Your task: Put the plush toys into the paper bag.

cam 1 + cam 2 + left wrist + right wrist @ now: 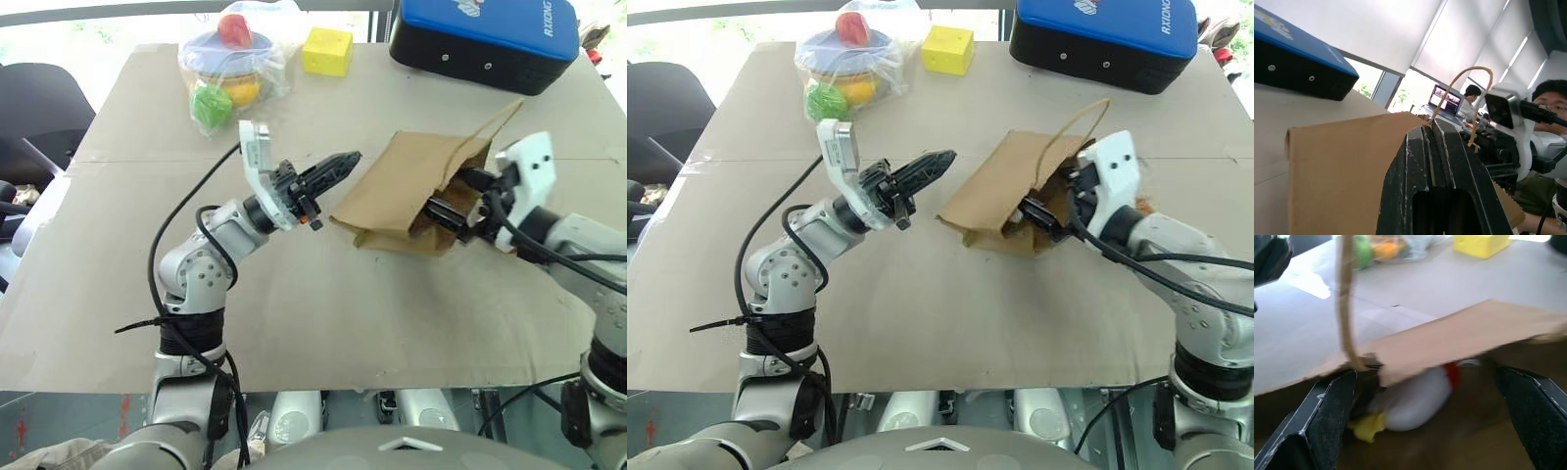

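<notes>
The brown paper bag (411, 186) lies on its side on the table, mouth towards my right arm, one cord handle (1459, 88) looping up. My right gripper (449, 211) is open at the bag's mouth, its fingers (1327, 426) spread wide on either side of the opening. Inside the bag, just beyond those fingers, lies a white plush chicken (1415, 399) with a red comb and yellow feet; nothing grips it. My left gripper (345, 162) is shut and empty, hanging in the air by the bag's closed end and pointing at it.
At the back of the table stand a blue-and-black case (485, 39), a yellow cube (326, 51) and a clear bag of colourful plastic toys (230, 64). The table (294, 313) is covered in brown board. A person (1547, 103) sits beyond the right arm.
</notes>
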